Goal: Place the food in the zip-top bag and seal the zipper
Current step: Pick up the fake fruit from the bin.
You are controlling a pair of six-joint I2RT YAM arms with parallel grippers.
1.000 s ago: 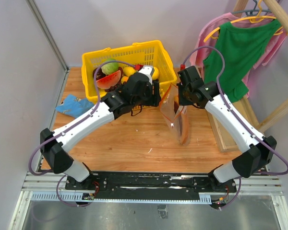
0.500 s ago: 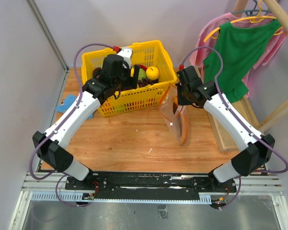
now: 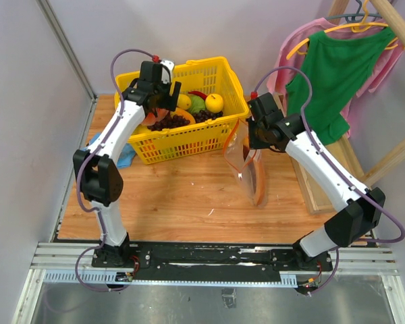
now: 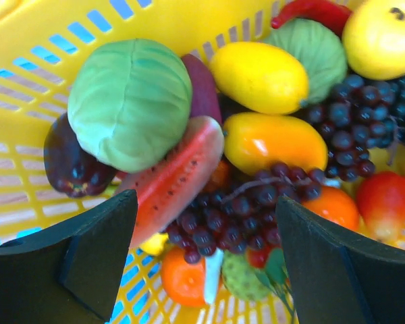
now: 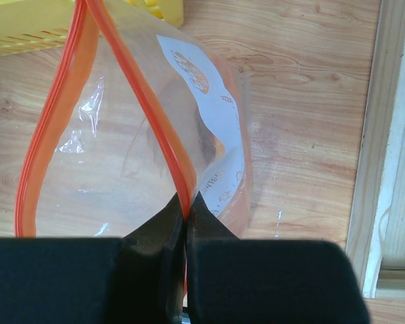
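Left gripper (image 4: 206, 233) spread wide, empty, over watermelon slice (image 4: 179, 172) in basket (image 4: 20, 88), upper left | right gripper (image 5: 184, 209) clamped on zipper (image 5: 155, 115) of zip-top bag (image 5: 121, 155), centre right

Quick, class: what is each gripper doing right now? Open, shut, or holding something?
Left gripper: open, holding nothing, above the basket.
Right gripper: shut on the zip-top bag, at its zipper.
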